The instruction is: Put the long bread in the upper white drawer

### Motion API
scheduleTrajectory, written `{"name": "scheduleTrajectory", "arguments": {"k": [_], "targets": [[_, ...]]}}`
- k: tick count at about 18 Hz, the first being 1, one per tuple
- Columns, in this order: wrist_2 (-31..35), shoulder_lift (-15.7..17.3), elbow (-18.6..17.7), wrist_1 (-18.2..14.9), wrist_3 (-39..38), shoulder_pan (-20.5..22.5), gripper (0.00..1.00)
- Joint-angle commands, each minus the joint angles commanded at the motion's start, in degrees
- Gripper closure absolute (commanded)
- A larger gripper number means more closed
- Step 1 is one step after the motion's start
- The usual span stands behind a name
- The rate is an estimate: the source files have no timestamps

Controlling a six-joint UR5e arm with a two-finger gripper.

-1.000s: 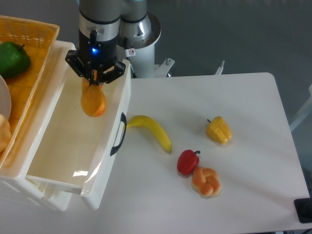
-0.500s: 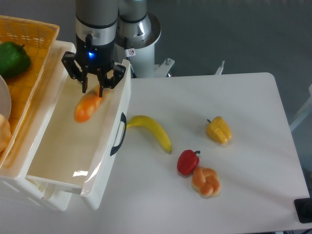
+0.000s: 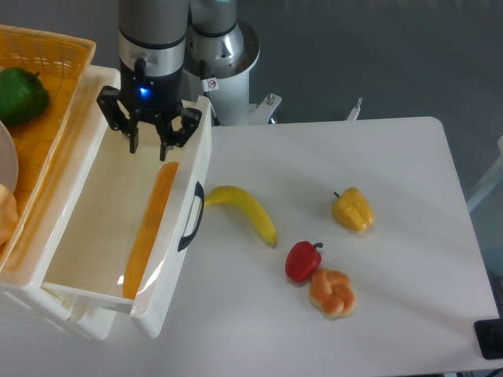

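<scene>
A white table (image 3: 393, 314) fills the lower right and centre of the frame, its rounded far corner at upper right, with dark grey floor beyond it along the top. At the left, the upper white drawer (image 3: 86, 228) stands pulled open, its dark curved handle (image 3: 191, 216) facing the table. The long bread (image 3: 149, 228) lies inside it, stretched lengthwise along the drawer's right-hand wall, one end toward the upper part of the frame and the other near the drawer's lower edge. The gripper (image 3: 148, 143) hangs over the upper end of the drawer, its two fingers spread apart and holding nothing, with a blue light glowing on its body; the arm's pale base (image 3: 224, 59) rises behind it at top centre.

In the upper left corner an orange woven basket (image 3: 47, 63) holds a green pepper (image 3: 20, 94). On the table, a banana (image 3: 244, 210) lies just beside the drawer handle. Right of centre sits a yellow pepper (image 3: 352, 210), well apart from the banana. Lower down, a red pepper (image 3: 302, 261) touches a knotted bun (image 3: 332, 292).
</scene>
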Motion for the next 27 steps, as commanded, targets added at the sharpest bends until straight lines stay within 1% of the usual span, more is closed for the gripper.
{"name": "scheduleTrajectory", "arguments": {"k": [3, 4, 5, 6, 9, 10, 11, 15, 17, 21, 22, 25, 27], "targets": [[0.88, -0.35, -0.35, -0.09, 3.25, 2.99, 0.41], [1.58, -0.61, -0.7, -0.09, 3.35, 3.69, 0.34], [2.63, -0.61, -0.96, 0.0, 3.44, 4.31, 0.2], [3.77, -0.96, -0.97, -0.09, 3.26, 4.66, 0.18], [7.02, -2.37, -0.97, 0.0, 3.35, 5.81, 0.17], [7.82, -2.89, -0.97, 0.52, 3.35, 6.33, 0.12], [8.52, -3.6, -0.97, 1.49, 3.35, 6.51, 0.0], [11.06, -5.8, -0.97, 5.7, 3.7, 6.6, 0.0], [11.43, -5.89, -0.97, 7.55, 5.8, 6.95, 0.0], [11.77, -6.68, -0.97, 11.51, 7.56, 9.76, 0.0], [12.39, -6.85, -0.97, 11.69, 8.87, 10.2, 0.0], [17.65, -7.03, -1.49, 11.43, 18.52, 10.9, 0.0], [18.46, -7.29, -2.02, 11.43, 22.67, 11.52, 0.0]]}}
